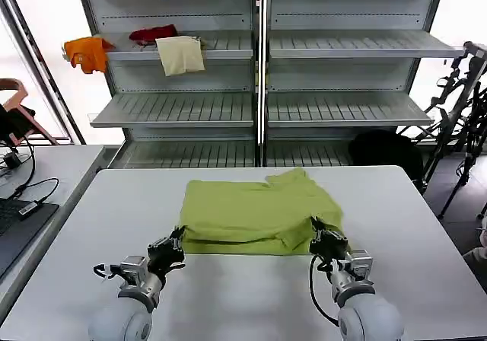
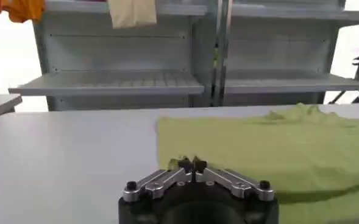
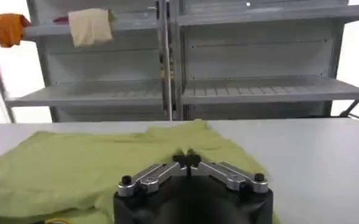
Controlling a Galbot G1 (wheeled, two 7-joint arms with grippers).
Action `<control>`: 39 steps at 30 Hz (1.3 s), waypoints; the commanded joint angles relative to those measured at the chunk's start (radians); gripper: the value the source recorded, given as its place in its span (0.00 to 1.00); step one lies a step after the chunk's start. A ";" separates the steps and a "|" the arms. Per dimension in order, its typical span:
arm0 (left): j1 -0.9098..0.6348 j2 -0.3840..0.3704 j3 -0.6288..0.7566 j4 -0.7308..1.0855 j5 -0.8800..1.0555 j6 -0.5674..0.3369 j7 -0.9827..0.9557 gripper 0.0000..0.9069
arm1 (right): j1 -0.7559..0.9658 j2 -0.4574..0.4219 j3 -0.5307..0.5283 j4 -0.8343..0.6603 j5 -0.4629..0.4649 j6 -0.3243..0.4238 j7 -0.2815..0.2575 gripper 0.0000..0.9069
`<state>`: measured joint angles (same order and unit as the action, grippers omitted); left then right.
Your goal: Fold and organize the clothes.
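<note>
Both claws are gripping: head view, left gripper (image 1: 173, 247) & right gripper (image 1: 326, 241) at T-shirt (image 1: 259, 213) near-edge corners, mid table (image 1: 228, 295). Wrist views: fingertips (image 2: 192, 163) together, pinching cloth, right too (image 3: 187, 157). Approx one fold done; more left.

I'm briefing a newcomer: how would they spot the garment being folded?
On the white table before the grey shelving, it is the lime T-shirt lying partly folded. Unlike the orange, red and cream garments, it is off the shelves.
</note>
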<state>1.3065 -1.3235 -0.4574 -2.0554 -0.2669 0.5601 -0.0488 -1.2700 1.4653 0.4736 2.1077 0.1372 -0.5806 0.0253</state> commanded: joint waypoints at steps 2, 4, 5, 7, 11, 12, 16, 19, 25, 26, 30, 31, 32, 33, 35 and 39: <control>-0.022 -0.003 0.000 0.035 0.026 0.001 -0.008 0.01 | 0.026 0.002 0.002 -0.037 -0.004 0.001 0.009 0.00; -0.024 -0.003 -0.002 0.036 0.025 0.001 -0.009 0.01 | 0.028 0.004 0.004 -0.043 -0.003 0.001 0.010 0.00; -0.024 -0.002 -0.001 0.036 0.025 0.001 -0.009 0.01 | 0.028 0.004 0.003 -0.043 -0.003 0.001 0.011 0.00; -0.023 -0.001 0.000 0.033 0.027 0.001 -0.010 0.86 | 0.031 0.007 0.003 -0.048 -0.003 0.001 0.020 0.12; -0.024 -0.001 -0.001 0.027 0.028 -0.004 -0.010 1.00 | 0.041 0.012 0.009 -0.054 -0.007 0.002 0.026 1.00; -0.025 -0.001 -0.003 0.025 0.027 -0.005 -0.010 1.00 | 0.046 0.012 0.017 -0.054 -0.005 0.003 0.024 1.00; -0.015 0.007 -0.008 0.011 0.028 -0.022 -0.002 1.00 | 0.065 -0.001 0.037 -0.055 0.000 0.003 0.031 1.00; -0.005 0.009 -0.009 -0.005 0.029 -0.025 0.002 1.00 | 0.068 -0.013 0.052 -0.049 0.002 0.003 0.033 1.00; 0.020 0.010 -0.010 -0.031 0.022 -0.022 0.004 1.00 | -0.023 -0.033 0.067 0.017 0.000 0.001 -0.006 1.00; 0.028 0.011 -0.010 -0.036 0.016 -0.014 0.005 1.00 | -0.048 -0.037 0.069 0.033 0.000 0.002 -0.014 1.00; 0.051 0.014 -0.006 -0.038 0.017 0.000 0.006 1.00 | -0.138 -0.057 0.099 0.070 0.008 0.002 -0.039 1.00; 0.054 0.014 -0.005 -0.038 0.017 0.001 0.007 1.00 | -0.156 -0.063 0.109 0.076 0.015 0.002 -0.041 1.00; 0.059 0.014 -0.004 -0.038 0.017 0.007 0.006 1.00 | -0.163 -0.067 0.113 0.079 0.015 0.002 -0.042 1.00; 0.062 0.013 -0.003 -0.037 0.016 0.016 0.006 1.00 | -0.177 -0.072 0.124 0.082 0.017 0.002 -0.045 1.00; 0.064 0.014 -0.004 -0.034 0.016 0.016 0.005 1.00 | -0.188 -0.078 0.139 0.078 0.020 0.003 -0.043 1.00; 0.066 0.013 -0.007 -0.034 0.018 0.016 0.004 1.00 | -0.193 -0.080 0.163 0.063 0.032 0.003 -0.042 1.00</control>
<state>1.3548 -1.3108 -0.4619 -2.0831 -0.2482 0.5660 -0.0444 -1.3849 1.4016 0.5917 2.1487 0.1578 -0.5783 -0.0013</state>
